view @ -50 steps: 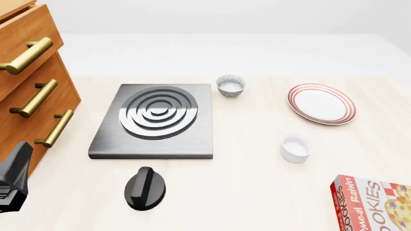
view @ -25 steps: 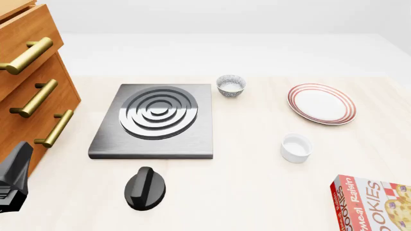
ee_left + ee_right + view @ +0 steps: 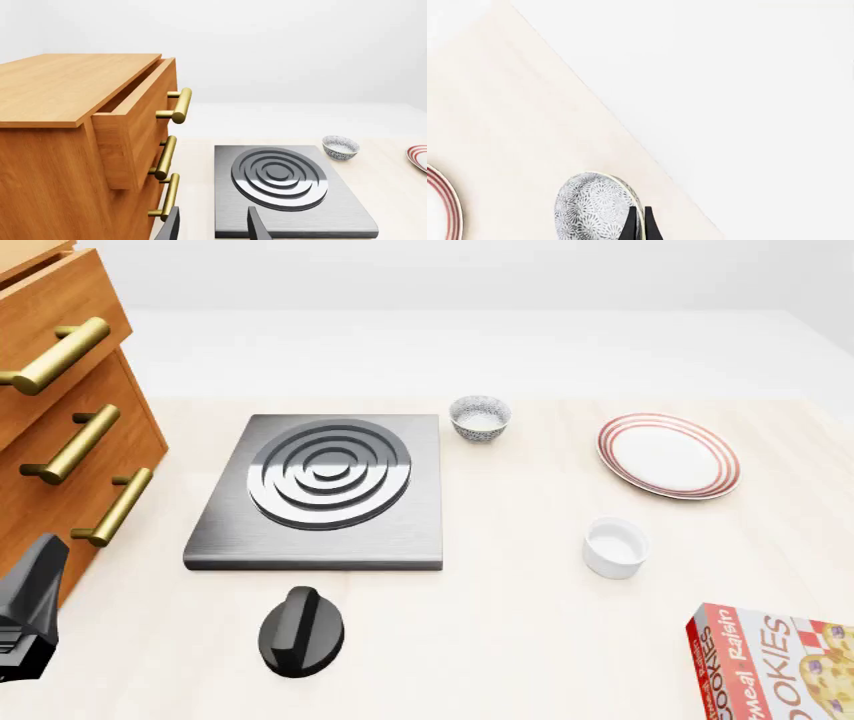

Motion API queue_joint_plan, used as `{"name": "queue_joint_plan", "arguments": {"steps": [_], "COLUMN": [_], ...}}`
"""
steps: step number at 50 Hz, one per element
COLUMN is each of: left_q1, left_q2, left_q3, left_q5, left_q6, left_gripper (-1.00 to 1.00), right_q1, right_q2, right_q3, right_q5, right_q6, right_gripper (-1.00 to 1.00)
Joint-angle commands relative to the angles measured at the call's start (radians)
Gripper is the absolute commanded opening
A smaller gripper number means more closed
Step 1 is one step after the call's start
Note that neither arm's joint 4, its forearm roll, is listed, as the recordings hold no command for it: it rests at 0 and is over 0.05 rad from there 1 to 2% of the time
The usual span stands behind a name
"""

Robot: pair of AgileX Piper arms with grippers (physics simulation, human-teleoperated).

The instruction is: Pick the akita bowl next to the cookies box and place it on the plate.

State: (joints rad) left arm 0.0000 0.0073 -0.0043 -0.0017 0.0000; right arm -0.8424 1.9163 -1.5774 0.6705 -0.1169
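Note:
In the right wrist view, an akita bowl (image 3: 594, 207) with a grey-and-white pattern is seen from its outside. My right gripper (image 3: 639, 226) is shut on its rim, beside the table's edge. The red-ringed plate (image 3: 442, 202) shows only as a sliver there. In the front view the plate (image 3: 667, 455) lies at the right and the cookies box (image 3: 774, 660) sits at the near right corner. A twin patterned bowl (image 3: 481, 418) stands by the stove. The right gripper and its bowl are outside the front view. My left gripper (image 3: 213, 227) is open and holds nothing.
A grey stove plate (image 3: 327, 490) with ring burner lies mid-table, a black knob (image 3: 302, 632) in front of it. A plain white cup (image 3: 615, 547) stands between plate and cookies box. A wooden drawer cabinet (image 3: 67, 420) with brass handles fills the left; the left arm (image 3: 27, 625) is beside it.

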Motion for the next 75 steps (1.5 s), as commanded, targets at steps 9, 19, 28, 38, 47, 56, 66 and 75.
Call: {"name": "queue_joint_plan", "arguments": {"steps": [9, 19, 28, 38, 47, 56, 66, 75], "left_q1": [0.000, 0.000, 0.000, 0.000, 0.000, 0.000, 0.000, 0.000], "left_q2": [0.000, 0.000, 0.000, 0.000, 0.000, 0.000, 0.000, 0.000], "left_q3": [0.000, 0.000, 0.000, 0.000, 0.000, 0.000, 0.000, 0.000], "left_q5": [0.000, 0.000, 0.000, 0.000, 0.000, 0.000, 0.000, 0.000], "left_q6": [0.000, 0.000, 0.000, 0.000, 0.000, 0.000, 0.000, 0.000], "left_gripper": [1.00, 1.00, 1.00, 1.00, 1.00, 1.00, 1.00, 1.00], "right_q1": [0.047, 0.068, 0.106, 0.138, 0.176, 0.230, 0.297, 0.389], "right_q2": [-0.077, -0.077, -0.066, -0.051, -0.035, -0.029, -0.020, 0.008], "right_q3": [-0.034, -0.076, -0.104, -0.156, -0.197, -0.218, -0.212, -0.230], "right_q5": [0.100, 0.166, 0.208, 0.260, 0.299, 0.322, 0.323, 0.322], "right_q6": [0.071, 0.139, 0.196, 0.261, 0.313, 0.361, 0.424, 0.501], "right_gripper": [-1.00, -1.00, -1.00, -1.00, -1.00, -1.00, -1.00, -1.00]}}
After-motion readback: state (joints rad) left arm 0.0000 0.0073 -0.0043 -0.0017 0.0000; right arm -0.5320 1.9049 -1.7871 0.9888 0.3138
